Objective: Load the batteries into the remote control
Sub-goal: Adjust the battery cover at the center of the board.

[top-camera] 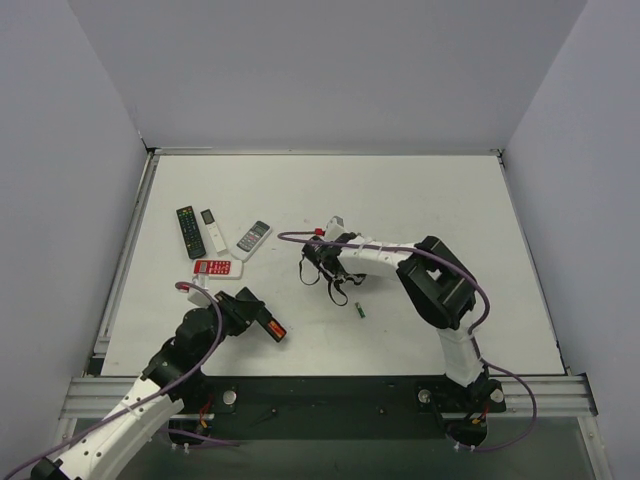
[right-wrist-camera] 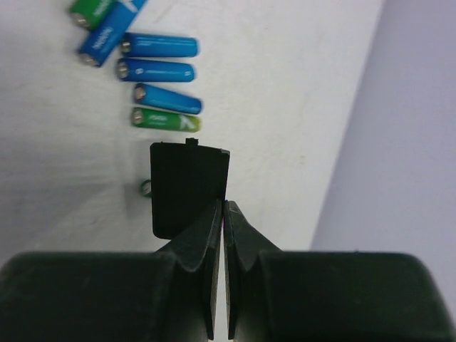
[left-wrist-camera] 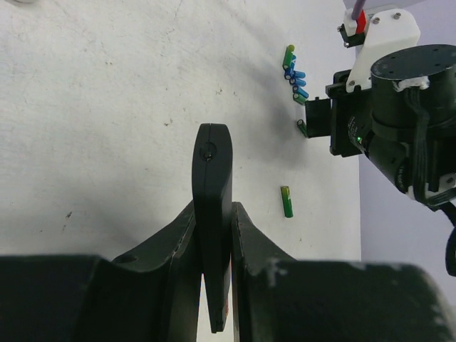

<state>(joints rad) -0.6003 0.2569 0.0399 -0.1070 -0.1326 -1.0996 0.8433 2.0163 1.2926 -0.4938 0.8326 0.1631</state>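
My left gripper (left-wrist-camera: 214, 208) is shut on the slim black remote control (left-wrist-camera: 212, 164), held edge-up above the table. Orange-red shows at the remote's lower end (top-camera: 277, 331). My right gripper (right-wrist-camera: 224, 204) is shut on the edge of the small black cover piece (right-wrist-camera: 189, 187), just over a cluster of blue and green batteries (right-wrist-camera: 160, 71). That cluster also shows in the left wrist view (left-wrist-camera: 296, 77). One green battery (top-camera: 361, 311) lies alone on the table between the arms. A green battery end (right-wrist-camera: 144, 187) peeks out behind the cover.
Four other remotes lie at the left of the table: a black one with buttons (top-camera: 190, 232), a white one (top-camera: 212, 232), a grey-white one (top-camera: 253, 238) and a red-and-white one (top-camera: 215, 268). Grey walls enclose the table.
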